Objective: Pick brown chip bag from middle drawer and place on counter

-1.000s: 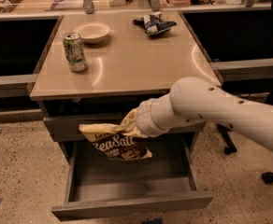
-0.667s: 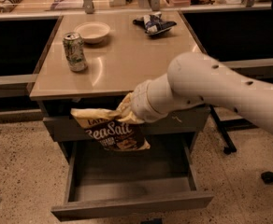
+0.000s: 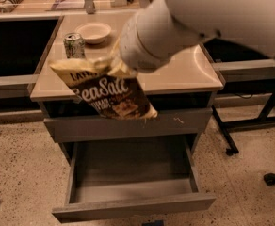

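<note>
- At the bottom of the view, nearest me, the middle drawer [image 3: 128,175] stands pulled wide open, and I see only its bare grey floor. I take the pick out of it as done.
- Just above it, the shallower drawer front [image 3: 142,126] with the scratch marks is closed and plays no part here.
- In front of that drawer front and the counter's edge hangs the brown chip bag [image 3: 111,95], clear of the drawer and touching nothing below that I can make out. It is tilted, its "Sea Salt" lettering facing me, its tan top corner up by the soda can.
- The gripper [image 3: 110,62] sits at the bag's upper edge, mostly hidden behind the wide white wrist of the arm [image 3: 198,18]. Since the bag dangles from that spot, I judge the jaws clamped on the bag's top.
- Beyond, the counter [image 3: 184,74] has an open beige stretch on its right half. The soda can [image 3: 74,45] and a small pale bowl [image 3: 93,32] stand at its far left.
- What is left, as I judge it: carry the bag over the surface, lower it onto that free stretch away from the can, then let go.
</note>
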`<state>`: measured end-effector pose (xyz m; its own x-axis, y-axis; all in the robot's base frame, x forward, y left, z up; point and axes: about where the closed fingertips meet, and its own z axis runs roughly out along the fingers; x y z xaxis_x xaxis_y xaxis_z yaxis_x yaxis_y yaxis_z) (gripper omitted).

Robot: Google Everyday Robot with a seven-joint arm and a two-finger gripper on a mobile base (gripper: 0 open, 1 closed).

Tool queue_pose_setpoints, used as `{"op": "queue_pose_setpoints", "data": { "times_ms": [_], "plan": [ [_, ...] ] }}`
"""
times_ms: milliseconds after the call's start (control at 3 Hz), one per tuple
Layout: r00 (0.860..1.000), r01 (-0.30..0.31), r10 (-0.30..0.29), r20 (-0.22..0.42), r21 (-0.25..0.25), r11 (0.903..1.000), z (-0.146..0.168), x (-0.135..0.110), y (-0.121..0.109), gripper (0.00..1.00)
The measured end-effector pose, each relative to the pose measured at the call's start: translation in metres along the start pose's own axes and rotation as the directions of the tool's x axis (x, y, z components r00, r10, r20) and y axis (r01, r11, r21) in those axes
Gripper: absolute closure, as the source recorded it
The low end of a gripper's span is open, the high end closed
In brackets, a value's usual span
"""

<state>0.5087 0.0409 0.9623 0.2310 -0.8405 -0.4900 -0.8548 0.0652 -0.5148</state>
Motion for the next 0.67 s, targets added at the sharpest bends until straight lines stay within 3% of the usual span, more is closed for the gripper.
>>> {"op": "queue_pose_setpoints", "data": {
  "times_ms": [333,667],
  "plan": [
    [0.995,0.096,-0.096,-0.009,0.134,0.9864,-0.065,-0.056,-0.031,1.00],
    [0.994,0.112,-0.112,-0.005,0.159,0.9810,-0.077,-0.067,-0.034,1.00]
  ]
}}
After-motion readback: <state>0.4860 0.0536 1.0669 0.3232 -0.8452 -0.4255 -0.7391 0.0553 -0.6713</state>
